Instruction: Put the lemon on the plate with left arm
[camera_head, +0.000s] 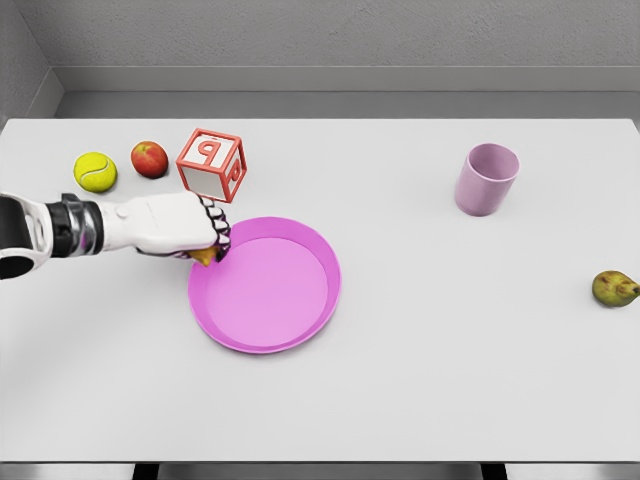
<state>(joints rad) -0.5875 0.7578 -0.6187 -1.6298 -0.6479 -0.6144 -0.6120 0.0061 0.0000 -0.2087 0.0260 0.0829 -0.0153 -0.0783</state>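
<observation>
From the head camera I see my left hand (172, 226) reaching in from the left edge, fingers curled down around the lemon (205, 256); only a small yellow-orange sliver of the fruit shows beneath the fingertips, so most of it is hidden by the hand; the hand and fruit sit right at the left rim of the pink plate (265, 285), the lemon overlapping that rim, though I cannot tell whether it touches the plate; behind the hand stands a red-and-white letter block (211, 164), close to the knuckles; further left on the white table (420, 380) lie a red apple (149, 159) and a tennis ball (95, 171), side by side; a lilac cup (487, 179) stands upright well to the right of the plate; a pear (614, 289) lies near the right edge.
</observation>
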